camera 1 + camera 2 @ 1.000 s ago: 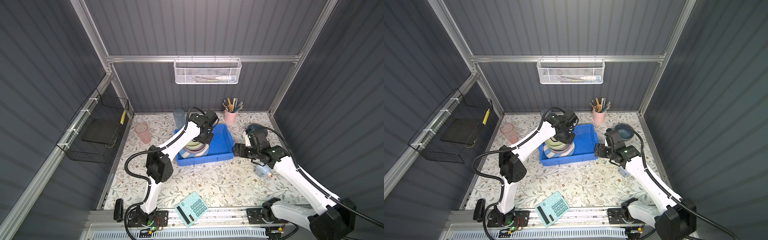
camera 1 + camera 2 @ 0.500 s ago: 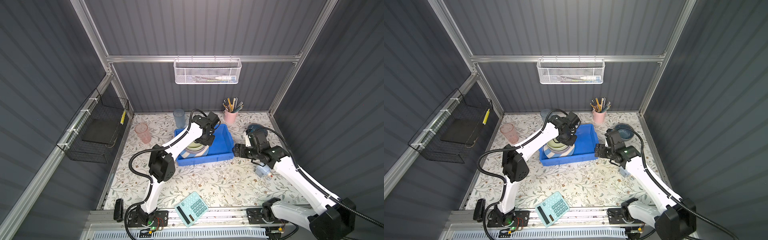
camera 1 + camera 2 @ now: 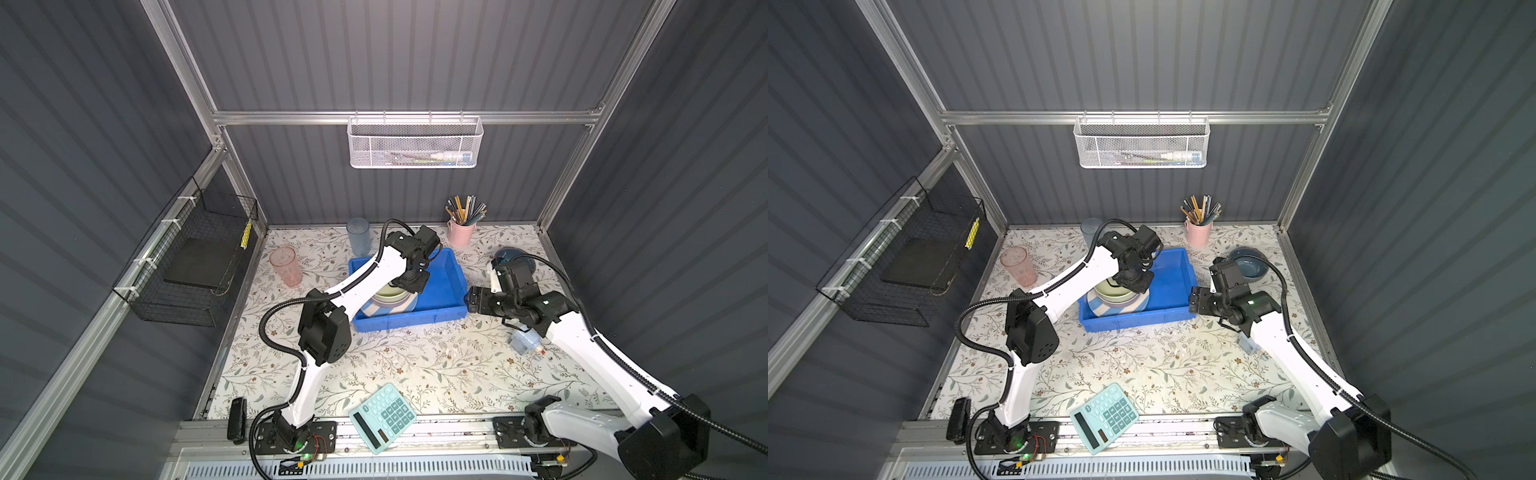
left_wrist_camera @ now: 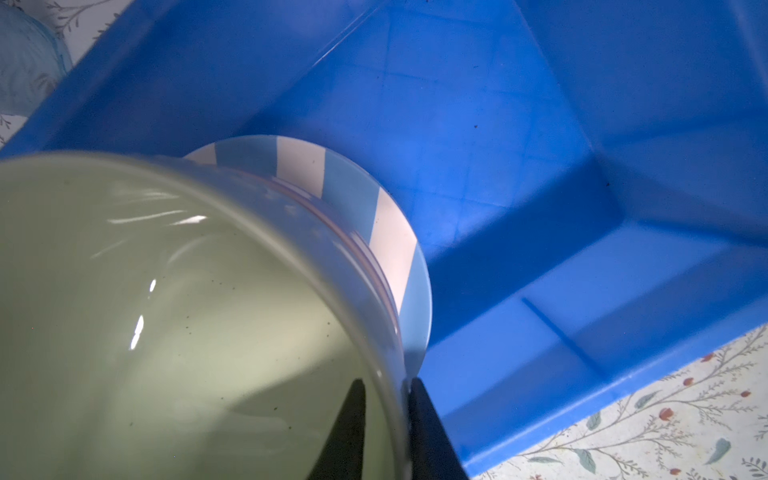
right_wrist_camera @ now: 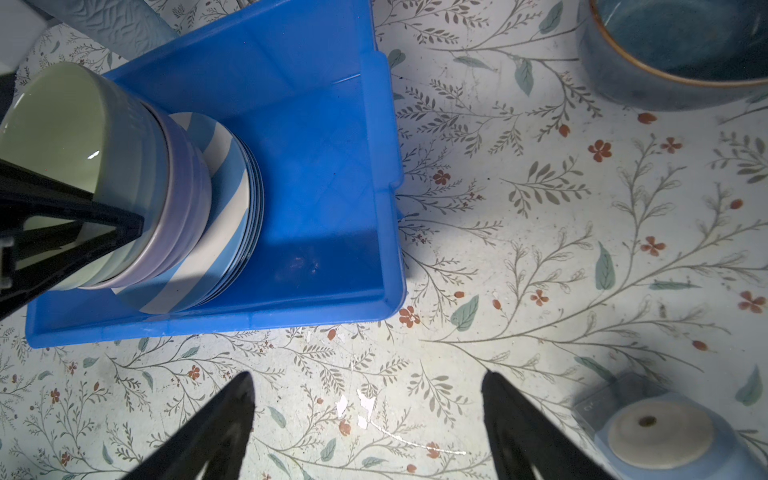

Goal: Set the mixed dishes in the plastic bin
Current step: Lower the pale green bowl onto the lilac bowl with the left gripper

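The left hand (image 4: 386, 382) sits narrow astride the rim of the pale-green bowl (image 4: 166, 311), one finger inside and one outside; I can't tell whether it grips. That bowl tops the stack on the striped plate (image 4: 353, 195) in the plastic bin (image 3: 415, 322). The right hand (image 5: 366, 376) hangs wide and empty over the desk (image 5: 540, 249) beside the bin; the dark-blue bowl (image 5: 685, 41) stands further back, nearer that arm

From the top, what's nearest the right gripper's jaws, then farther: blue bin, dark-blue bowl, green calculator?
1. Rectangular bright-blue plastic bin, beside the right gripper.
2. Round dark-blue bowl, behind it, toward the back.
3. Flat mint-green calculator, at the front edge.
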Robot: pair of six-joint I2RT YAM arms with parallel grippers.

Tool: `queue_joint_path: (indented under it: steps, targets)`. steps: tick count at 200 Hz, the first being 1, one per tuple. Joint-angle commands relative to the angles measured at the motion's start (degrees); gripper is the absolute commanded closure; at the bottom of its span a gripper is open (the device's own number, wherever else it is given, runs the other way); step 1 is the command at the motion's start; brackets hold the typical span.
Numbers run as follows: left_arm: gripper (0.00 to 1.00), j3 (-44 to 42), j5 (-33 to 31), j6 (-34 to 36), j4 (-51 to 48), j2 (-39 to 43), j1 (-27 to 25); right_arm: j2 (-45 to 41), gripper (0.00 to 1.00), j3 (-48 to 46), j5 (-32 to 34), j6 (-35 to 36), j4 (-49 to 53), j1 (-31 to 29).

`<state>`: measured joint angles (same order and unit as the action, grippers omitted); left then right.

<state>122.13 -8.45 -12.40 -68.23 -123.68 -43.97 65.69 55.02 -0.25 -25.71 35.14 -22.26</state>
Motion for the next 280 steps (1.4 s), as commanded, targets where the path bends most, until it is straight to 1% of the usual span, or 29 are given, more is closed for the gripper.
queue_joint_path:
  steps: [1,57,108,191,241,259,280]
  targets:
    - [0.76,-0.84,-1.03,0.69,-0.87,1.41,-0.16,0.48,0.14,-0.36,-0.45,-0.60,-0.17,0.20]
    - [0.74,-0.58,-1.37,0.08,0.35,3.20,-0.13,0.58,0.14,-0.53,-0.43,-0.73,-0.24,0.22]
    - [0.75,-0.37,0.19,-0.34,1.16,3.22,-0.16,0.57,0.14,-0.70,-0.54,-0.83,-0.27,0.27]
    - [0.85,-1.57,0.61,-0.65,1.69,2.67,-0.16,0.84,0.14,-0.86,-0.54,-0.91,-0.27,0.30]
    - [0.86,-2.06,0.36,-0.60,1.69,2.90,-0.16,0.91,0.14,-0.74,-0.51,-0.98,-0.33,0.33]
    - [0.90,-2.20,0.36,-0.42,1.69,2.89,-0.16,1.10,0.14,-0.66,-0.62,-1.00,-0.58,0.29]
    - [0.92,-2.21,0.37,-0.34,1.47,2.59,-0.14,1.19,0.14,-0.53,-0.72,-1.05,-0.56,0.37]
